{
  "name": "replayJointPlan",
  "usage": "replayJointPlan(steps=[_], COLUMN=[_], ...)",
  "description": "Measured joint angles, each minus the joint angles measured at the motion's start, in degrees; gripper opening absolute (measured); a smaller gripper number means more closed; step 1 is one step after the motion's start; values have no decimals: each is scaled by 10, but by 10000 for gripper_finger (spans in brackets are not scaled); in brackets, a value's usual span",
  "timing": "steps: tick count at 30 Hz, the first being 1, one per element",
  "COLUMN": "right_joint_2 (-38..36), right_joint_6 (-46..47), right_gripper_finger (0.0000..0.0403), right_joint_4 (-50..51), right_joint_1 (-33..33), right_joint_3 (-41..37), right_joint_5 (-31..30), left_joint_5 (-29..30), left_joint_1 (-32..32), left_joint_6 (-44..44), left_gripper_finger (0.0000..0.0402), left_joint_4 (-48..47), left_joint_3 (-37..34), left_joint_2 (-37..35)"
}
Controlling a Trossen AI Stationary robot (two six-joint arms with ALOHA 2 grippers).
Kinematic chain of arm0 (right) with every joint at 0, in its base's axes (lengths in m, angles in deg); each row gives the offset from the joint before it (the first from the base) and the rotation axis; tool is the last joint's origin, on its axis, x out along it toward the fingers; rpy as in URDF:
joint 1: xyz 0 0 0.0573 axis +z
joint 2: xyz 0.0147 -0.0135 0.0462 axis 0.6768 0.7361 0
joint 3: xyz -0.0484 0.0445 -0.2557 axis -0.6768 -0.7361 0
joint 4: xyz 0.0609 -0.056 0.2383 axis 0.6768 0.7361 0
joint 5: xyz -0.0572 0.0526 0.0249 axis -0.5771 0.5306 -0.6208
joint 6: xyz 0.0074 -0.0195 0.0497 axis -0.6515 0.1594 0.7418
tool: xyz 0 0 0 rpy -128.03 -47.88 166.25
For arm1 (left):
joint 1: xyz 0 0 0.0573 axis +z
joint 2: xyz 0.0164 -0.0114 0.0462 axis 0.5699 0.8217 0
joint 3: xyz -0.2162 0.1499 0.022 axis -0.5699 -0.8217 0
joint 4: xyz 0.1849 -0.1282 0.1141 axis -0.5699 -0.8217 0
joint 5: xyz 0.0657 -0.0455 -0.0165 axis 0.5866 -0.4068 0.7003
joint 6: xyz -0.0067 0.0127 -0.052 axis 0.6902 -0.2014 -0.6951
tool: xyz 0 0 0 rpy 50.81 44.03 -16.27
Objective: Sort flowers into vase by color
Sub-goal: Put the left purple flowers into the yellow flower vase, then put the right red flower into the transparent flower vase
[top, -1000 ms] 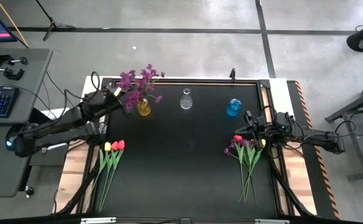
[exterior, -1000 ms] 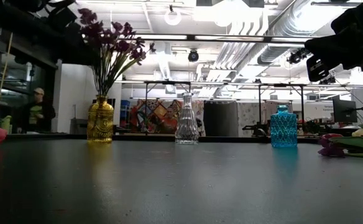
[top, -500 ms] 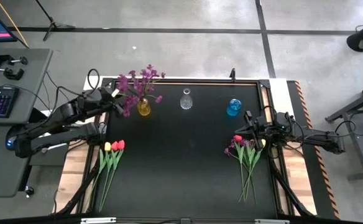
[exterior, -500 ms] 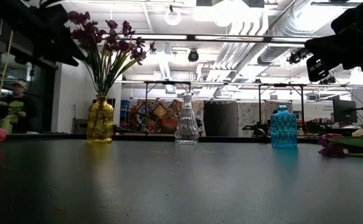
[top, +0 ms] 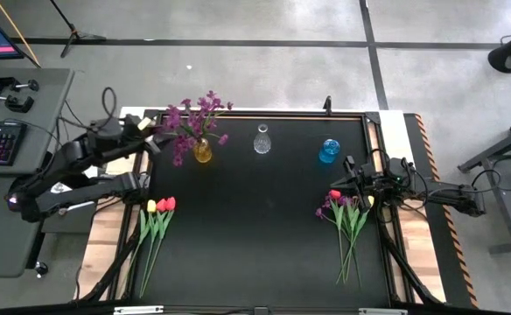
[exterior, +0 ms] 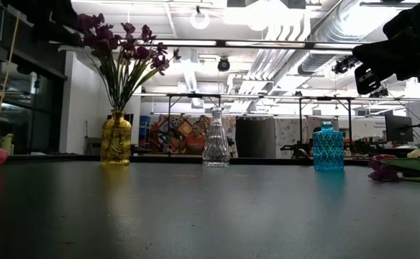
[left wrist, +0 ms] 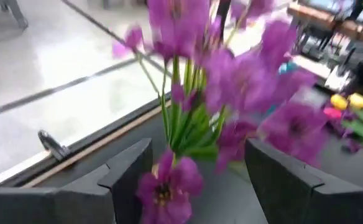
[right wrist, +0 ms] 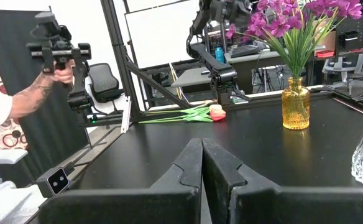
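High view: the left gripper [top: 147, 133] is held at the table's [top: 255, 254] back left corner, just beside the purple sprays [top: 192, 120], with nothing seen held. The right gripper [top: 350, 173] is held near the right edge, above a loose bunch of flowers [top: 348, 219]. 3 vases are set in a row along the back: a yellow vase [top: 202, 152] holding the sprays, an empty clear vase [top: 262, 140] and an empty blue vase [top: 328, 151]. 3 tulips [top: 157, 223], 1 yellow and 2 red, are laid flat at the left edge.

Low view: the sprays [exterior: 124, 50] are seen upright in the amber, ribbed yellow vase [exterior: 116, 140]. The clear vase [exterior: 216, 139] is of cut glass with a narrow neck; the blue vase [exterior: 329, 147] is faceted.

Left wrist view: the 2 dark fingers [left wrist: 128, 177] are spread wide, with the sprays [left wrist: 215, 81] beyond them.

Right wrist view: the fingers [right wrist: 184, 168] are pressed together, empty. A person's hand [right wrist: 60, 71] is seen on a black handle beyond the table.
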Motion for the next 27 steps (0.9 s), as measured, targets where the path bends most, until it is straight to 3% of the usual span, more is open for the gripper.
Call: replayJointPlan(steps=[6, 12, 15, 22, 27], right_joint_2=[0, 0, 0, 0, 0], right_joint_6=[0, 0, 0, 0, 0], right_gripper_finger=[0, 0, 0, 0, 0], right_joint_4=[0, 0, 0, 0, 0], right_joint_1=[0, 0, 0, 0, 0], right_joint_3=[0, 0, 0, 0, 0], right_joint_5=[0, 0, 0, 0, 0], left_joint_5=[39, 39, -26, -286, -302], left_joint_1=[0, 0, 0, -49, -166], left_joint_6=[20, 37, 44, -49, -101], left_gripper_finger=[241, 241, 241, 241, 241], left_joint_4=[21, 146, 221, 391, 544], left_joint_3=[36, 41, 40, -37, -139], left_joint_2=[0, 0, 5, 34, 49])
